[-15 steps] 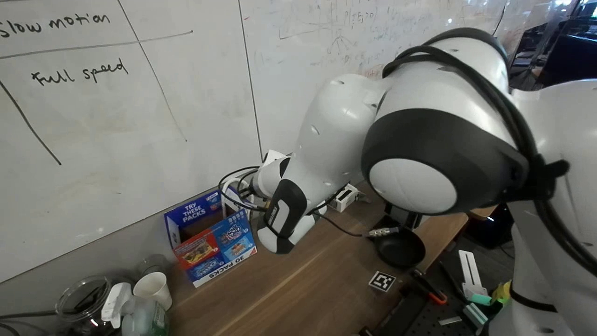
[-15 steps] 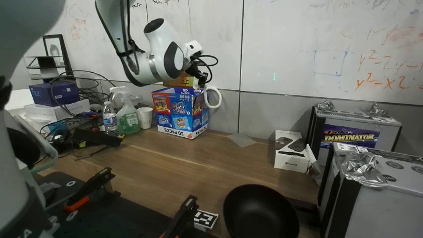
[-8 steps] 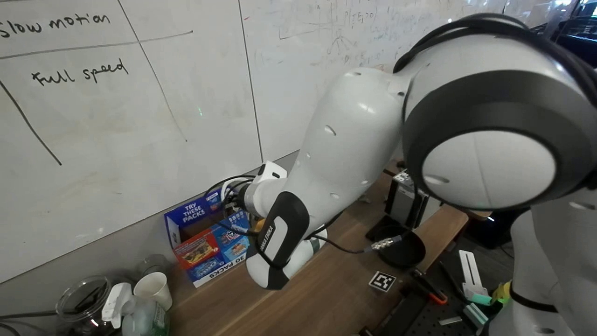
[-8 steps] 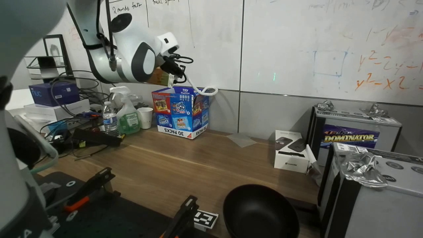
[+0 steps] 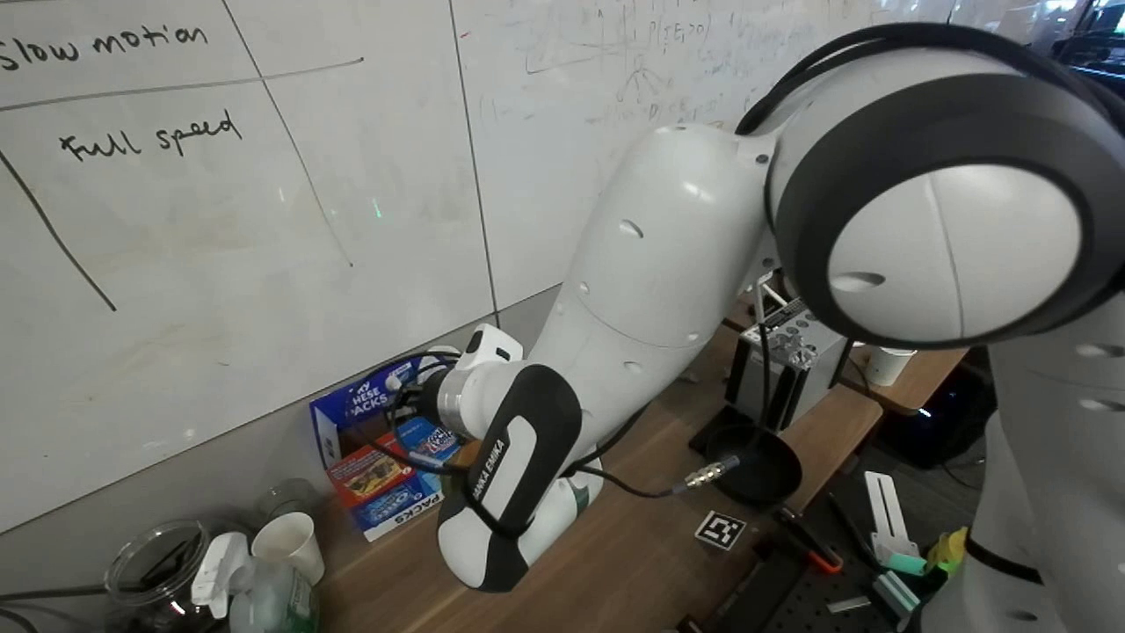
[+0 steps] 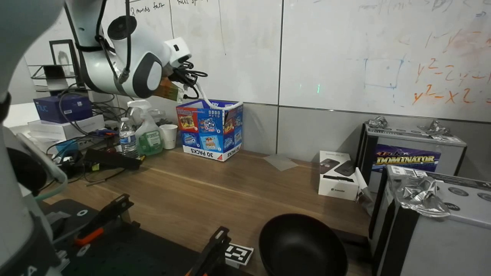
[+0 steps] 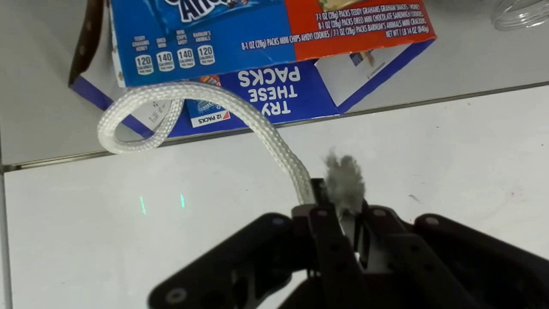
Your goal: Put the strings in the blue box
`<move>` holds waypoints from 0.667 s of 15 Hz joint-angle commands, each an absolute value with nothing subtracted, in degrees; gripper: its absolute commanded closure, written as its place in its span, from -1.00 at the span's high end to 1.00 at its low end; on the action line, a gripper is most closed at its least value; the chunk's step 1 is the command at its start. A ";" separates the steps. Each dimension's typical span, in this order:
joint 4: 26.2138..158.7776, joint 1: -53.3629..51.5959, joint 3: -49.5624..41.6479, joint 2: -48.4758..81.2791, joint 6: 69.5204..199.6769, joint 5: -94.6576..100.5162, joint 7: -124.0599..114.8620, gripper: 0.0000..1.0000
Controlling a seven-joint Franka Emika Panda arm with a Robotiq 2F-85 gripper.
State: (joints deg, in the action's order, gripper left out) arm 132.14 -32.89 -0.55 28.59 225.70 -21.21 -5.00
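- Near the open top of the blue box (image 6: 209, 132): the strings (image 7: 276, 145), a white braided cord as far as visible, trail from the fingers (image 7: 326, 231).
- State: the fingers are clamped on the cord near one end; a frayed tuft projects past their tips. The exact pinch line is hidden.
- Position: the free length arcs to a loop overlapping a corner of the rim in the wrist view. Contact with the rim cannot be confirmed. The box stands open side up on the worktop (image 6: 230, 184).
- Handling: expect a light, soft, slightly springy load, since the weave holds an open curve. Breakage is unlikely; the braid should resist slipping.
- Hold point: grip intact weave just behind the tuft. Loose fibres may pull out.
- Caution: the loop could snag on the rim. Bring the full length over the opening before release.
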 commanded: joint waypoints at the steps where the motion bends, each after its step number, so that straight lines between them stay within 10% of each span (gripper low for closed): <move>1: 127.43 -26.95 4.27 31.40 225.21 -19.39 -4.47 -0.91; 10: 114.64 -22.00 8.03 42.06 218.15 -15.55 -5.43 -0.92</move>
State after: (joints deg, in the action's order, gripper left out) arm 120.14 -23.02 6.84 38.17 219.00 -16.61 -5.12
